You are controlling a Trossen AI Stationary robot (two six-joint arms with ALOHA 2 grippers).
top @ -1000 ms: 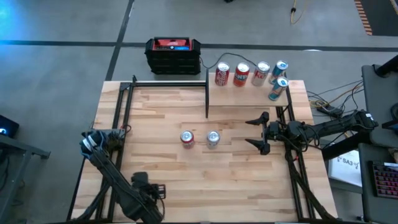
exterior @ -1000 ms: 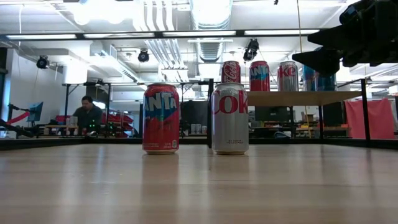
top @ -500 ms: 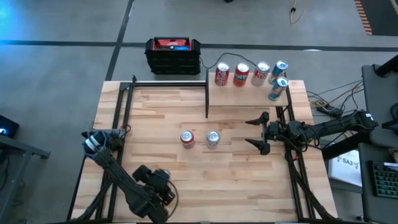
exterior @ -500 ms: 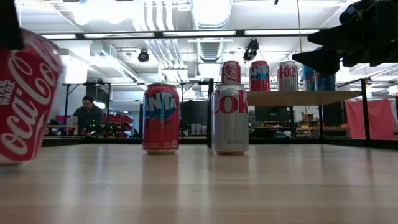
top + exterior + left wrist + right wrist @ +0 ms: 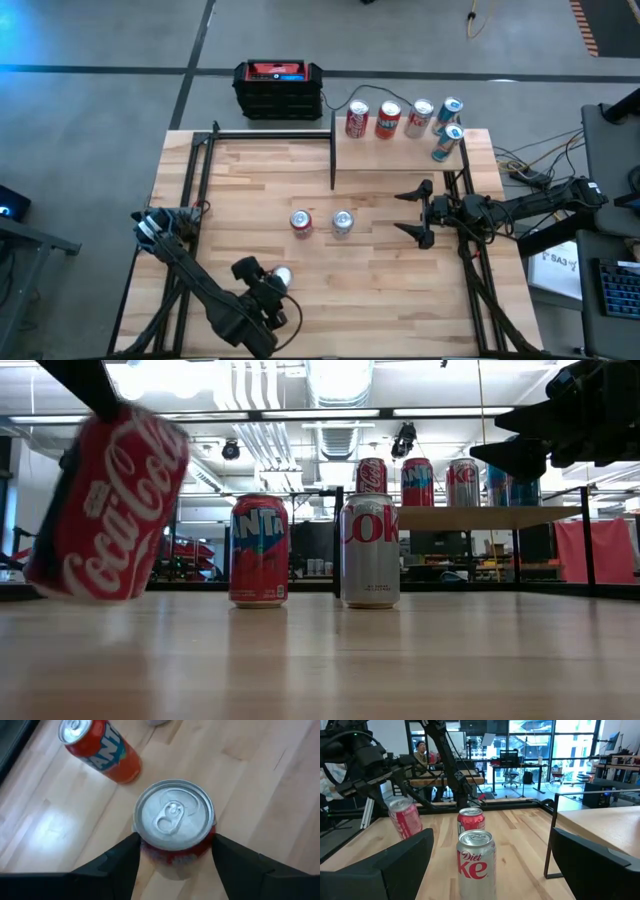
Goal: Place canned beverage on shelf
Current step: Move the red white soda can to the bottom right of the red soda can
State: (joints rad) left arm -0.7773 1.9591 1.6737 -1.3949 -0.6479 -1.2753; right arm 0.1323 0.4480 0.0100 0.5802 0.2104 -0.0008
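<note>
Carried in by the left gripper (image 5: 172,851), fingers clamped on it, the Coke can (image 5: 174,822) now hangs tilted, well short of the shelf (image 5: 395,152), so placing remains; the right gripper (image 5: 414,213) waits with fingers apart.

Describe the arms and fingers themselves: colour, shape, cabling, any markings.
Both arms are dark, near-black, built of slim jointed links. The left gripper has two flat black fingers that taper toward the tips, matte and without markings. The right gripper has the same dark fingers, broad and wedge-shaped. Light cabling bunches at the left arm's base. No logos or labels are legible.
</note>
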